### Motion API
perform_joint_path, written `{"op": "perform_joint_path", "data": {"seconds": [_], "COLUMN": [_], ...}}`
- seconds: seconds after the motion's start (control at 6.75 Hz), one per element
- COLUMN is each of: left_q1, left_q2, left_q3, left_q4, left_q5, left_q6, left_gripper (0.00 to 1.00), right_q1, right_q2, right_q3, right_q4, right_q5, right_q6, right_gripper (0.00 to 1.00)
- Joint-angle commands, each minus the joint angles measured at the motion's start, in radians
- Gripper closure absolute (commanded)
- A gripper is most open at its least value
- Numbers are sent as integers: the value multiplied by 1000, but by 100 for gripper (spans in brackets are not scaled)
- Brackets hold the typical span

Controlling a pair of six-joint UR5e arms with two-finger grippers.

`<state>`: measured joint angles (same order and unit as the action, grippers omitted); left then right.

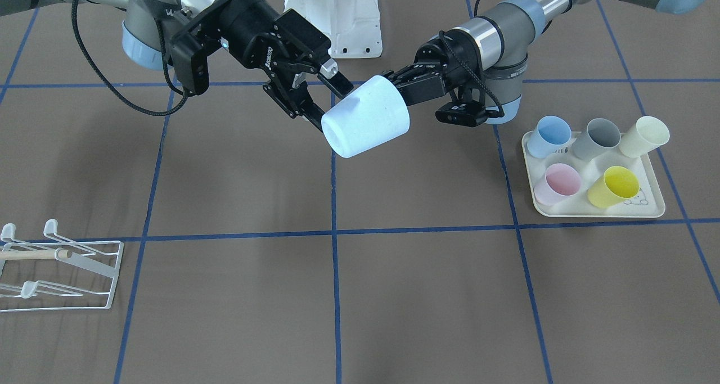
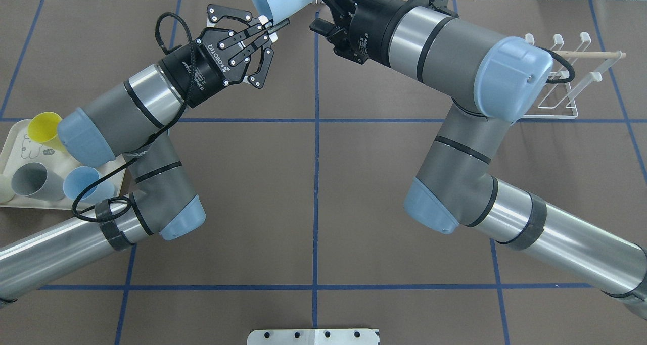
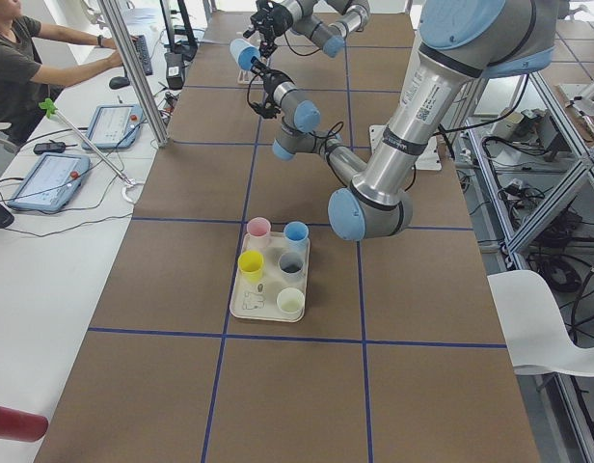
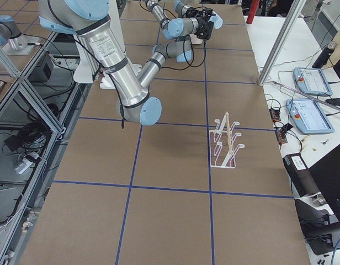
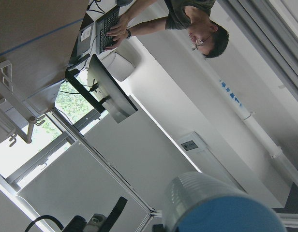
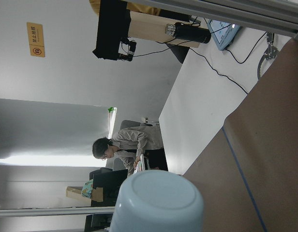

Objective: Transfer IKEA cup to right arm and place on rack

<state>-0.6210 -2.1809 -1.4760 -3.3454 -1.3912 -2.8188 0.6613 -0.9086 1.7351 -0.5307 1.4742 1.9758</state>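
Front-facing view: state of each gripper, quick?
Left gripper: closed on the blue cup, at its rim.
Right gripper: open, at the cup's base.

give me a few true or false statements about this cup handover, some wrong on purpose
1. The pale blue cup is up in the air, between the two grippers. True.
2. A cup hangs on the rack. False: no cup is on it.
3. The tray holds five cups. True.
4. The right gripper is clamped shut on the cup. False: its fingers are spread either side of the cup's closed end. The left gripper pinches the cup at the rim end.
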Motion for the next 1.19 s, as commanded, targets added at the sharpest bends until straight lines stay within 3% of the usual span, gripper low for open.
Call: {"op": "perform_joint_path", "data": {"seconds": [0.0,1.04], "left_q1": [21,32], "left_q2": [-10,-17], "left_q3": [0,-3], "left_q4": [-3,-5], "left_q5": [4,6], "left_q6": [1,7], "left_gripper": [100,100], "right_q1": [0,0], "right_q2": [4,11], "right_q3": [-5,-14], "right_q4": [0,0], "right_q5": [-2,-15], "right_q6": [0,0], "right_gripper": [1,7]}}
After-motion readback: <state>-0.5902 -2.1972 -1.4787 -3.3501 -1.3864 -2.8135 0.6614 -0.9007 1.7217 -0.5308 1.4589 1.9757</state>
